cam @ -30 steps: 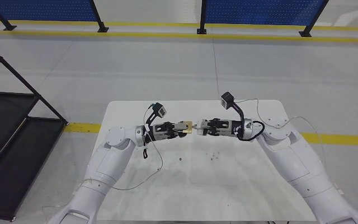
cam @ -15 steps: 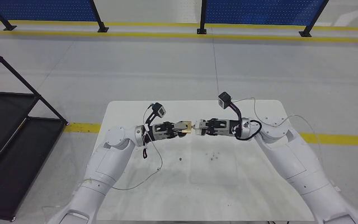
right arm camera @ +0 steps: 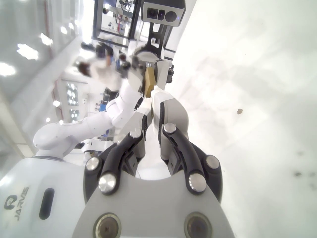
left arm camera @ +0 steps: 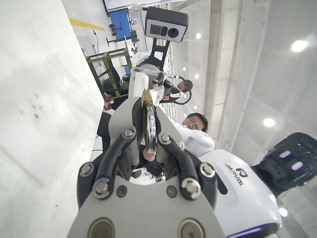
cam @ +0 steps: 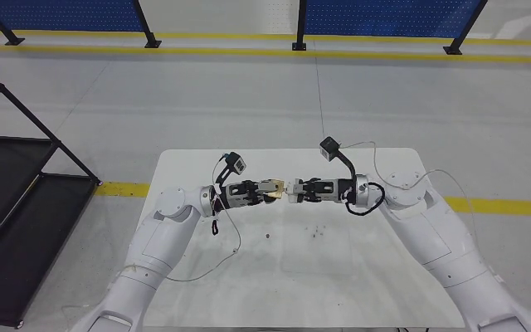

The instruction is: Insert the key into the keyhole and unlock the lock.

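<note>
Midair, left claw (left arm camera: 146,115) grips lock (left arm camera: 150,127), right claw (left arm camera: 147,89) touching it.

Lock (left arm camera: 146,99): body of brass-coloured metal with a dull satin sheen; its shackle (left arm camera: 150,130) is bright chromed metal, glossy and mirror-like. Left gripper (left arm camera: 147,107) and right gripper (right arm camera: 151,100): fingers (right arm camera: 173,115) of smooth white plastic with black, ribbed, rubber-looking inner faces, semi-gloss black links, shiny metal screw heads, matt grey base plate. Table (cam: 332,274): white, smooth, matt top with a few dark specks.
</note>
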You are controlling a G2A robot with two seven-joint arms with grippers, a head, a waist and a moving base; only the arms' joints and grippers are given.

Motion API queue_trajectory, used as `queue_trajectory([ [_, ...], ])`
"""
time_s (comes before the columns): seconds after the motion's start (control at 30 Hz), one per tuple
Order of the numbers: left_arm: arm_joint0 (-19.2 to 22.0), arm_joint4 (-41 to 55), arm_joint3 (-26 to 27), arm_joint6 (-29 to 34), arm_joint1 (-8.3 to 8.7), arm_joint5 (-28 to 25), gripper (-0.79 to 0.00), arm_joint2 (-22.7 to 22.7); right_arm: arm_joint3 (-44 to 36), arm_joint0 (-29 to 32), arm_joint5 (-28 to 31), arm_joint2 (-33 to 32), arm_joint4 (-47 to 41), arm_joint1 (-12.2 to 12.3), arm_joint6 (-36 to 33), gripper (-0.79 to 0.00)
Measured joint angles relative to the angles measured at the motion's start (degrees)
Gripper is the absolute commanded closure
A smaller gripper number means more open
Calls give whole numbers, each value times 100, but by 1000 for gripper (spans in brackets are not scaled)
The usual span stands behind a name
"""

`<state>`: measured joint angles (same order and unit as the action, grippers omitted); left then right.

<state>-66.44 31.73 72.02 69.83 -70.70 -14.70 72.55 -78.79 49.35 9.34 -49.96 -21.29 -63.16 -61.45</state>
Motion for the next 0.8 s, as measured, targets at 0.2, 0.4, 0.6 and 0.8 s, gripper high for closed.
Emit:
queue_trajectory([
  [0.2, 0, 0, 0, 0, 0, 0, 0, 0, -116, 101, 351, -86, 223, 18, 43, 0],
  [0.4, 0, 0, 0, 0, 0, 0, 0, 0, -226, 229, 517, -216, 334, 37, 225, 0],
  [0.6, 0, 0, 0, 0, 0, 0, 0, 0, -320, 320, 613, -309, 418, 50, 300, 0],
  [0.8, 0, 0, 0, 0, 0, 0, 0, 0, -380, 355, 838, -358, 608, 59, 263, 0],
])
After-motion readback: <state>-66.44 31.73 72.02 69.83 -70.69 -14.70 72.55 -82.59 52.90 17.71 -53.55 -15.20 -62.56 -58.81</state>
